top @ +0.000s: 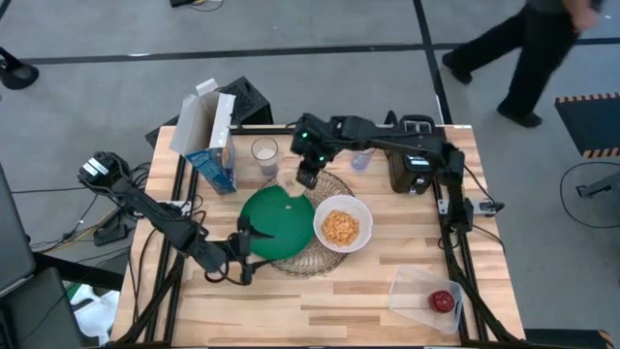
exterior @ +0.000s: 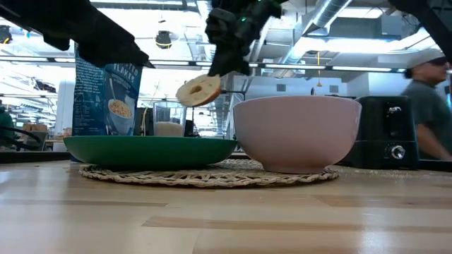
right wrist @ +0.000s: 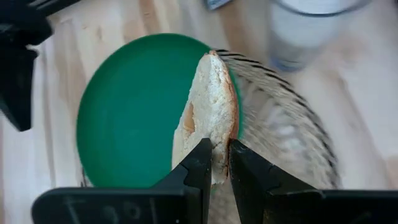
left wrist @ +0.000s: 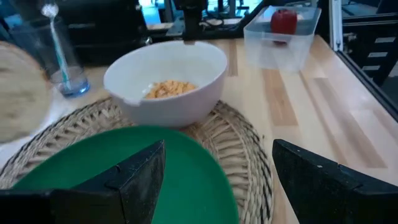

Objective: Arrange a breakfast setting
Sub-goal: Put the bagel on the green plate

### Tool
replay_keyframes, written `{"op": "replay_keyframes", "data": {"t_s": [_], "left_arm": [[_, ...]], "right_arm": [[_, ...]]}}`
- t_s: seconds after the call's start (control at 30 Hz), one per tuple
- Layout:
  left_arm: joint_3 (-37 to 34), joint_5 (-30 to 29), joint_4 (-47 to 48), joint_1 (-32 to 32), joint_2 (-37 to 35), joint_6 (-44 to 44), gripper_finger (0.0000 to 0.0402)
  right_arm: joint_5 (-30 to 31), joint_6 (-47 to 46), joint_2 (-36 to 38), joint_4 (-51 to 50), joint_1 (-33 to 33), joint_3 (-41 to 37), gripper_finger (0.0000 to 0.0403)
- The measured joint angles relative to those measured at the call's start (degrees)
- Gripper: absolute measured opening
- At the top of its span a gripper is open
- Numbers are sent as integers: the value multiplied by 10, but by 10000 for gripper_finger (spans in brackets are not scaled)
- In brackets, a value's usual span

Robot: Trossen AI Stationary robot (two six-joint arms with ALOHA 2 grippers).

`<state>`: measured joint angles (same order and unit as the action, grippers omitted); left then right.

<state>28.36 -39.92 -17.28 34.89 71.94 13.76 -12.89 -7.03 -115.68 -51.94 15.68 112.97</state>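
I see the round woven straw mat [top: 312, 254] lying flat on the wooden table [top: 339, 301]. It bends a bit, so I would not drag it. On it sits the round green plate [top: 276, 223]. It is stiff and smooth, and I would take it by the rim. My left gripper [top: 242, 242] waits at that rim with its fingers spread apart, holding nothing. Beside the plate on the mat stands the white bowl [top: 342, 223] of orange cereal [top: 340, 228]. The bowl looks heavy and could tip and spill (so I would go slowly).

The smallest thing is the pale half bagel [right wrist: 208, 115]. It is light, soft and crumbly. My right gripper [right wrist: 216, 165] is clamped on its edge, and it hangs in the air over the far rim of the plate. It is tilted, its flat face turned partly up. I would squeeze it gently.
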Motion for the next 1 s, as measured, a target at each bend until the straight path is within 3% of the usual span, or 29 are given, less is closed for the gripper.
{"op": "replay_keyframes", "data": {"t_s": [0.67, 1.0], "left_arm": [[-17, 12, -2, 0, -19, 21, 281], [-17, 11, -1, 0, -19, 21, 281]], "right_arm": [[-123, -5, -125, 119, -41, 0, 78], [-132, -14, -156, 143, -43, 0, 78]]}}
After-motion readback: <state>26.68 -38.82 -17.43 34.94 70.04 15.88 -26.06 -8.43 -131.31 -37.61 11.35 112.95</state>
